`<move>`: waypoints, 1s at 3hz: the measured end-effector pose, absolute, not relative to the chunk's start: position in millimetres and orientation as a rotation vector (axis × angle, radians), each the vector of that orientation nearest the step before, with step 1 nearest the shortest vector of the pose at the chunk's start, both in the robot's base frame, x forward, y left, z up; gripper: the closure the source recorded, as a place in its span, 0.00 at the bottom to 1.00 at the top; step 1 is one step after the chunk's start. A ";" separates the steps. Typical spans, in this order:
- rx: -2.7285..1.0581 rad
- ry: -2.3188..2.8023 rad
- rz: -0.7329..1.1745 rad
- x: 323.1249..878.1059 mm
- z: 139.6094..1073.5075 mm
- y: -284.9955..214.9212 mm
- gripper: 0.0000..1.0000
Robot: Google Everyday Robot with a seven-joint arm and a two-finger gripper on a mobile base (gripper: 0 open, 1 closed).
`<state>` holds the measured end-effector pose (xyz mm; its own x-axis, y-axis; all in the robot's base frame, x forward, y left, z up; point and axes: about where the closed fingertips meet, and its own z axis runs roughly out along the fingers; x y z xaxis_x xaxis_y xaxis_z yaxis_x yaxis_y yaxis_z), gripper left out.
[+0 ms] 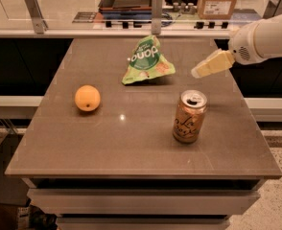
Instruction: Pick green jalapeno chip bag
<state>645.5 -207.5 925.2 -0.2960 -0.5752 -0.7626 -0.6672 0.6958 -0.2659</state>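
The green jalapeno chip bag (146, 61) is light green with a dark green round logo and orange chip pictures. It stands propped up at the back middle of the brown table (131, 143). My gripper (198, 72) reaches in from the right on a white arm. Its cream-coloured tip hangs over the table's right side, to the right of the bag and apart from it, above and behind the can.
An orange (88, 98) lies on the left of the table. An open tan drink can (189, 117) stands at the right front. Behind the table runs a counter with a glass rail, a post (156, 6) and a cardboard box (219, 0).
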 end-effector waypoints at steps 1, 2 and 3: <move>-0.937 1.981 0.185 661.7 908.2 -186.2 0.00; -0.919 1.979 0.195 677.3 892.5 -169.4 0.00; -0.860 1.984 0.191 701.9 879.3 -154.8 0.00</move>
